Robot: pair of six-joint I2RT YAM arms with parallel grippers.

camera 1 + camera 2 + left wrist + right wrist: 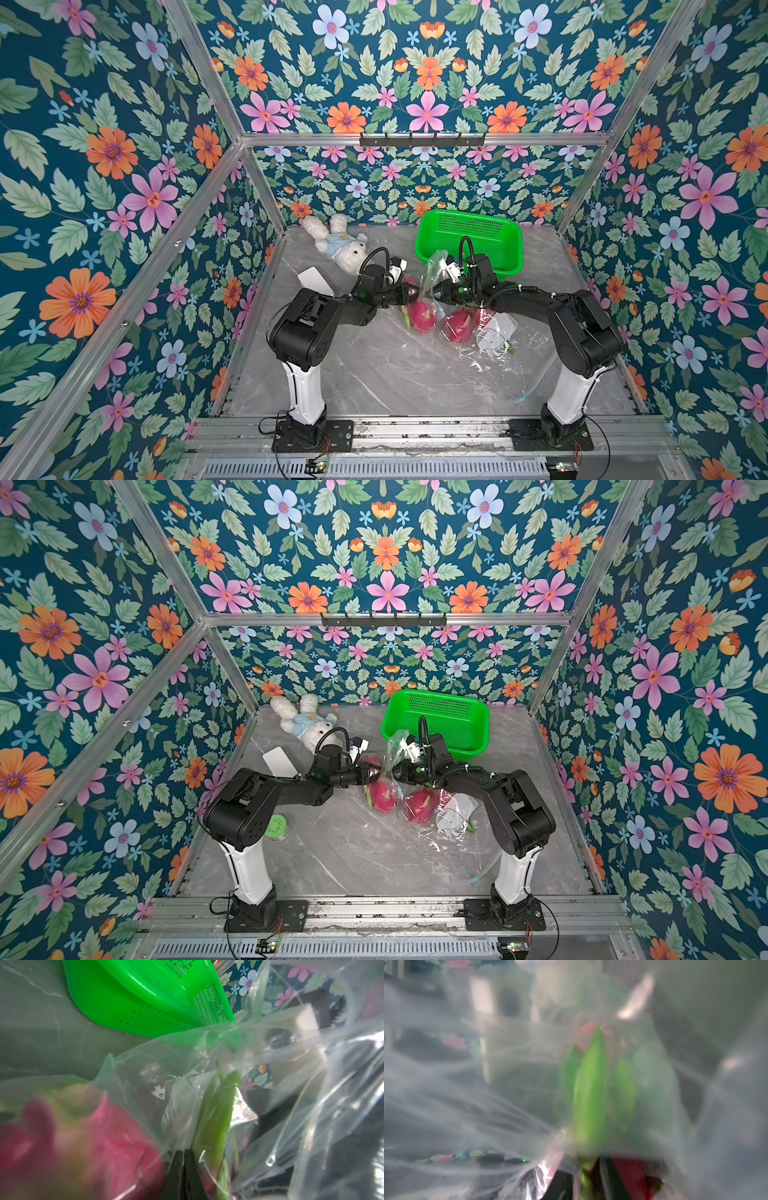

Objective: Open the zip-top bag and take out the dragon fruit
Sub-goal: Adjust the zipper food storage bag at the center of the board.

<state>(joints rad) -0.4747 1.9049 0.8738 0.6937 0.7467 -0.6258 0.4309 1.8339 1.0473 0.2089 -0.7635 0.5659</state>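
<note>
Left gripper (184,1153) has its fingers pressed together on a fold of the clear zip-top bag (432,266), just on the robot's side of the green basket (469,241). The right gripper (435,293) faces it across the film, likely to pull the mouth apart, though blur hides how its fingers stand. The dragon fruit (422,316) lie inside the bag near the basket, film bunched over their green scales. The plush toy (336,243) and white card (316,280) sit left of the basket, clear of the work.

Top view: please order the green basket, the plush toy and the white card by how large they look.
1. Green basket, largest.
2. Plush toy.
3. White card, smallest, though partly hidden.
</note>
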